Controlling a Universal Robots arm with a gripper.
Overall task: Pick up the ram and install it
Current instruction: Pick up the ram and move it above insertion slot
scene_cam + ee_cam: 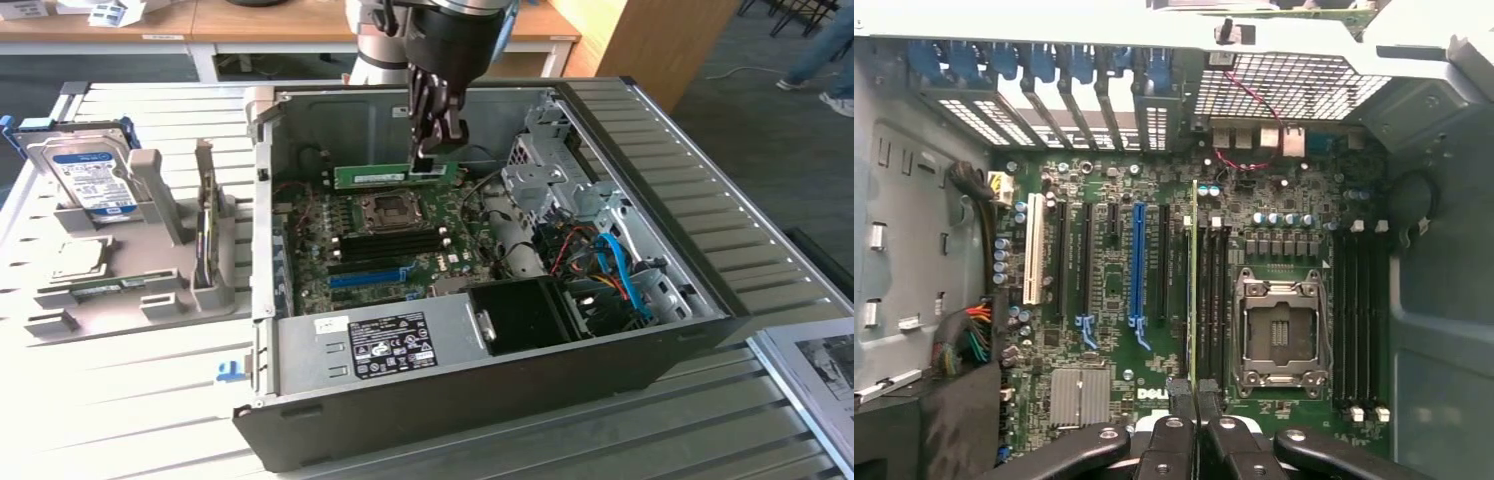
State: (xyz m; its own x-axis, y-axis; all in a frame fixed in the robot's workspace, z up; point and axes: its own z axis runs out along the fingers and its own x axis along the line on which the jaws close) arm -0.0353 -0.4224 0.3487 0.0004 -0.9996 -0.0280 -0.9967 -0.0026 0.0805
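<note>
The ram (387, 176) is a narrow green stick hanging level above the motherboard (350, 222), inside the open computer case (694, 290). My gripper (427, 160) reaches down from above and is shut on the stick's end towards the exterior view's right. In the wrist view the ram (1194, 280) shows edge-on as a thin green line over the board, running out from my gripper (1195, 392). The black memory slots (1359, 320) lie beside the CPU socket (1279, 330), apart from the stick.
A grey holder (134, 290) on the exterior view's left carries a hard drive (87, 180), a CPU chip (80, 262) and another upright board (204, 215). The power supply (387, 345), drive cage (561, 170) and cables (607, 265) crowd the case. A person's legs (827, 50) stand far back.
</note>
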